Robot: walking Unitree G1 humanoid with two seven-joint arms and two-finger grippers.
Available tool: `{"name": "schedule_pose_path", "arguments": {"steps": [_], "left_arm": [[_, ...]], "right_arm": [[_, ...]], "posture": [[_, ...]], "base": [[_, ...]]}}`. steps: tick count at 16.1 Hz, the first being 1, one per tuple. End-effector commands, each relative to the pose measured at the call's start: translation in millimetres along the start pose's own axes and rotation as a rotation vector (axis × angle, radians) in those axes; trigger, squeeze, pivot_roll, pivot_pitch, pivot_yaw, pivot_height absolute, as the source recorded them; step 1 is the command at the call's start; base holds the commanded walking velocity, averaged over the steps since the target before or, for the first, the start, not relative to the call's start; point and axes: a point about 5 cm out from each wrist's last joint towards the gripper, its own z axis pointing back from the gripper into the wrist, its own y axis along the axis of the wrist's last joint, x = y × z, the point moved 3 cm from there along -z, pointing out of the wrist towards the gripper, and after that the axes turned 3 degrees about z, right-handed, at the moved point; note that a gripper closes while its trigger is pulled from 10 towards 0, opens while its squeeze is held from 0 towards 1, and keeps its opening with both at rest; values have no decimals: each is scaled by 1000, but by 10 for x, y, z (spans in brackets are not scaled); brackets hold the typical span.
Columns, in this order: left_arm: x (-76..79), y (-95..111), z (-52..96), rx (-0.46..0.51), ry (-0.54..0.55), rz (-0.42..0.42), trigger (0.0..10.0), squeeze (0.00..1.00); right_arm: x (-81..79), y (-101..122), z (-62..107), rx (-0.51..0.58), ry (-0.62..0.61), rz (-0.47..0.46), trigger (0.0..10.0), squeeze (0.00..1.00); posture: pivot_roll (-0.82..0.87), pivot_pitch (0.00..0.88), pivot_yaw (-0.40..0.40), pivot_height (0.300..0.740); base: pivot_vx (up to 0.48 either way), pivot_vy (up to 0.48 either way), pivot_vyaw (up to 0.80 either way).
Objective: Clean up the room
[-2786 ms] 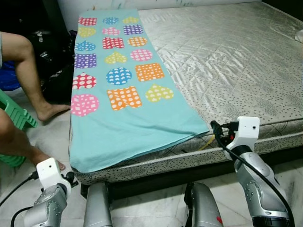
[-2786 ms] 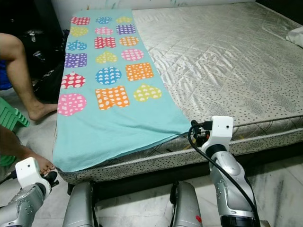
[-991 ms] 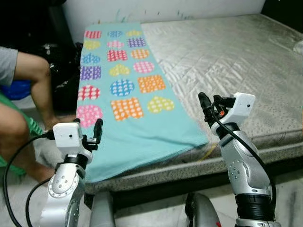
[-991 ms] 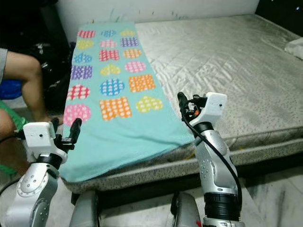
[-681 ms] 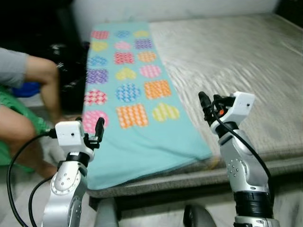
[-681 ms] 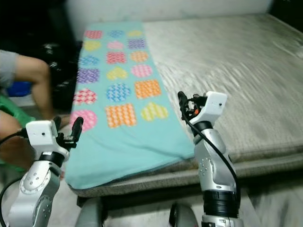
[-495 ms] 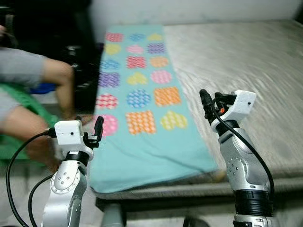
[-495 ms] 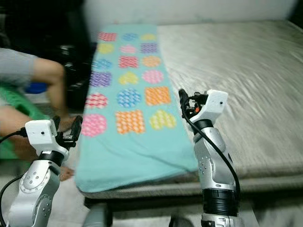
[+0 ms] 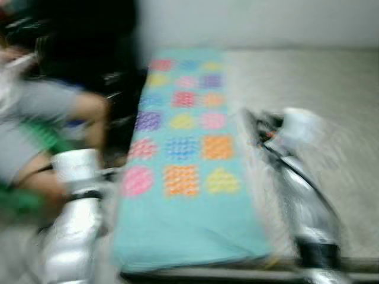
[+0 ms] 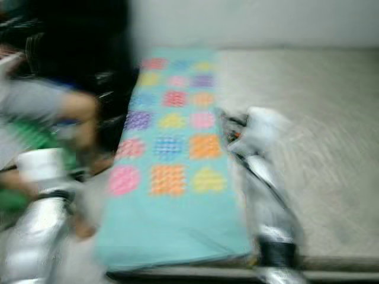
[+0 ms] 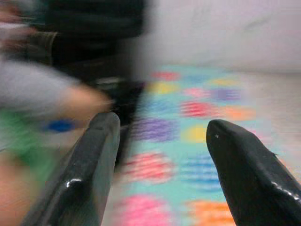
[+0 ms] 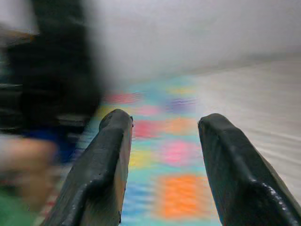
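A turquoise cloth (image 9: 189, 177) with coloured spotted shapes lies along the left side of a bare grey mattress (image 9: 331, 106), its near end hanging over the front edge. The eye views are heavily blurred. My left gripper (image 11: 160, 125) is raised at the cloth's left edge, open and holding nothing. At the cloth's right edge my right gripper (image 12: 164, 122) is held up over the mattress, also open and empty. Both wrist views look along the cloth toward the wall.
A person sits at the left beside the bed, knee (image 9: 89, 109) close to my left arm (image 9: 74, 236), on something green (image 9: 35, 142). Dark objects (image 9: 106, 65) stand behind them by the white wall (image 9: 254, 23). Bare mattress stretches to the right.
The whole picture has swung, so the camera has turned left and gone blurry. Both arms have risen from low by the bed edge to chest height since the first frames.
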Motion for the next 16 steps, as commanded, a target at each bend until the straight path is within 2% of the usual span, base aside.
{"name": "schedule_pose_path", "arguments": {"steps": [1,6,9,13,16], "left_arm": [[-183,-7,49,-5,48,-51,10000,0],[-169,-54,36,-11,50,-49,10000,0],[-213,-93,56,-21,59,-63,10000,0],[-393,-138,140,-43,86,-106,10000,0],[-485,-140,197,-59,88,-148,10000,0]], "right_arm": [[-206,68,-55,30,44,-20,10000,0],[-101,-28,-8,1,-3,13,10000,0],[-44,-69,25,-13,-25,37,10000,0],[98,-223,150,-63,-67,113,10000,0],[140,-307,169,-92,-74,137,10000,0]], "posture": [[-25,0,36,740],[-26,0,29,740],[-25,0,23,740],[-19,0,8,740],[-18,0,3,740]], "base": [[0,0,0],[0,0,0],[0,0,-438],[0,0,0],[0,0,-690]]}}
